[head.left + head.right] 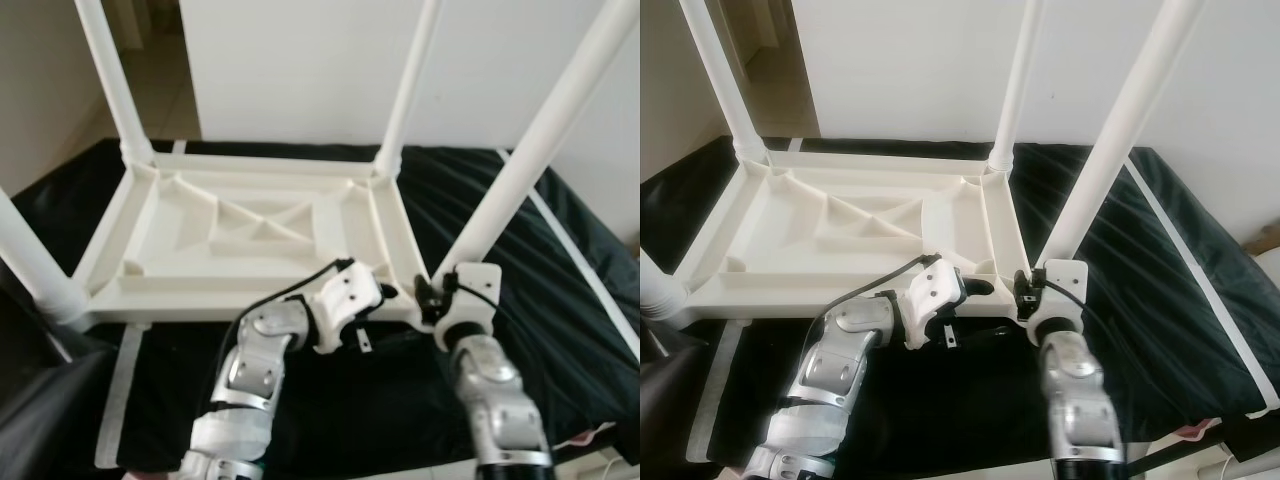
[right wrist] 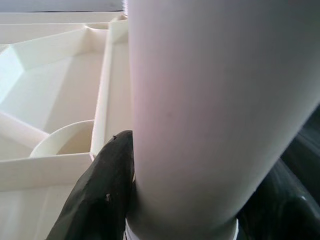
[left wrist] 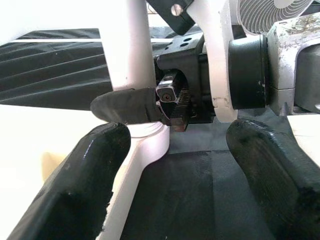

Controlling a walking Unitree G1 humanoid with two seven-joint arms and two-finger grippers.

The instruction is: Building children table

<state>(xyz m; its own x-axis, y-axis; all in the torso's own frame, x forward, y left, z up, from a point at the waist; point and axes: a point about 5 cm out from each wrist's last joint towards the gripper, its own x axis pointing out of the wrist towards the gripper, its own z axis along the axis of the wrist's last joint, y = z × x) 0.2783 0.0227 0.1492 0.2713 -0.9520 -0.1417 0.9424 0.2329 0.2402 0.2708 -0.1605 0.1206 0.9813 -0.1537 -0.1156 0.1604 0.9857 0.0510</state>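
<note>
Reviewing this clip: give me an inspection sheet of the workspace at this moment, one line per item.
Surface: black cloth with white tape strips.
Job's things: white tabletop lying upside down, four white legs standing up from its corners; near right leg leans.
Clutter: nothing seen.
Grippers: right gripper shut on near right leg at its base; left gripper open beside that corner.
Cables: black cable along left arm.
Surroundings: white wall, tiled floor behind.

A home room: plain white walls (image 1: 300, 60), a tiled floor (image 1: 165, 95) through a doorway, and a table under a black cover (image 1: 560, 270) carrying a white child's table (image 1: 250, 235) upside down.
</note>
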